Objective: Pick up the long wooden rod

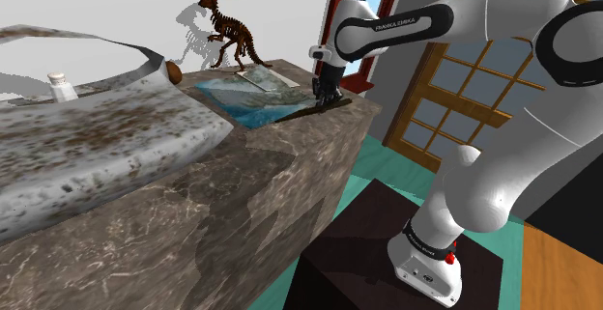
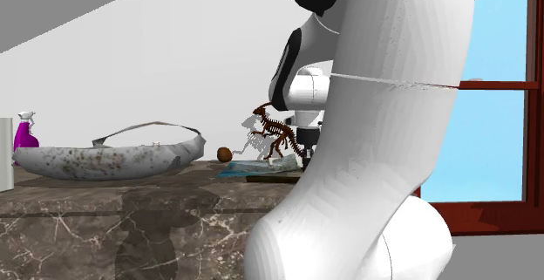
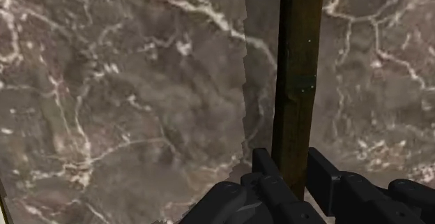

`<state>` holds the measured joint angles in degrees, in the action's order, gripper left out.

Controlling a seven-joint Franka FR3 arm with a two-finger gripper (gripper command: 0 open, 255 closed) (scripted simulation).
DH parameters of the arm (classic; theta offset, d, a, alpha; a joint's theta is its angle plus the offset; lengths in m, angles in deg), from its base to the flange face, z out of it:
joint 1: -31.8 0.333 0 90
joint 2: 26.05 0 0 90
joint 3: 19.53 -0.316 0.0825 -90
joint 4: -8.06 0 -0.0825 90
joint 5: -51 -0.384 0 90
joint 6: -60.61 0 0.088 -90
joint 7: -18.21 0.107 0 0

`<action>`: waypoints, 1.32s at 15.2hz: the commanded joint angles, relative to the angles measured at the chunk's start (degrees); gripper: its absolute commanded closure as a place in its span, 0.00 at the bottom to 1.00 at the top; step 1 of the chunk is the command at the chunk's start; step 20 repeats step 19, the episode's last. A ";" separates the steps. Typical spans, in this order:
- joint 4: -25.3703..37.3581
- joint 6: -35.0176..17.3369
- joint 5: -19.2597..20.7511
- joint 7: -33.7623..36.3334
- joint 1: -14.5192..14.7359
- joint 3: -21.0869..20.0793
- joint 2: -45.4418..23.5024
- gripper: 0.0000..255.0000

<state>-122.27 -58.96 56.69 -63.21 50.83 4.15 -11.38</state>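
Note:
The long wooden rod (image 1: 311, 112) is dark brown and lies on the marble counter (image 1: 242, 202), close to the edge nearest the arm. My black gripper (image 1: 323, 98) points straight down onto it. In the wrist view the rod (image 3: 298, 69) runs away from the hand over the marble. The gripper (image 3: 294, 163) is shut on it, one finger pressed against each side. The second exterior view shows the rod (image 2: 272, 179) as a thin dark strip at the counter's end, beside the white arm.
A brown dinosaur skeleton (image 1: 228, 30) stands behind a bluish glassy sheet (image 1: 246, 103) next to the rod. A brown ball (image 1: 174, 70), a big speckled basin (image 1: 97, 149) and a white bottle (image 1: 63, 87) lie further along. A purple spray bottle (image 2: 23, 135) stands at the far end.

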 commanded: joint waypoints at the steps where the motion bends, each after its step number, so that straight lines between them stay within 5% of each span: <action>1: -0.01 0.00 0.00 0.00 0.00 0.00 -0.01 1.00; 20: 9.49 11.81 0.23 0.52 0.18 -1.17 2.40 1.00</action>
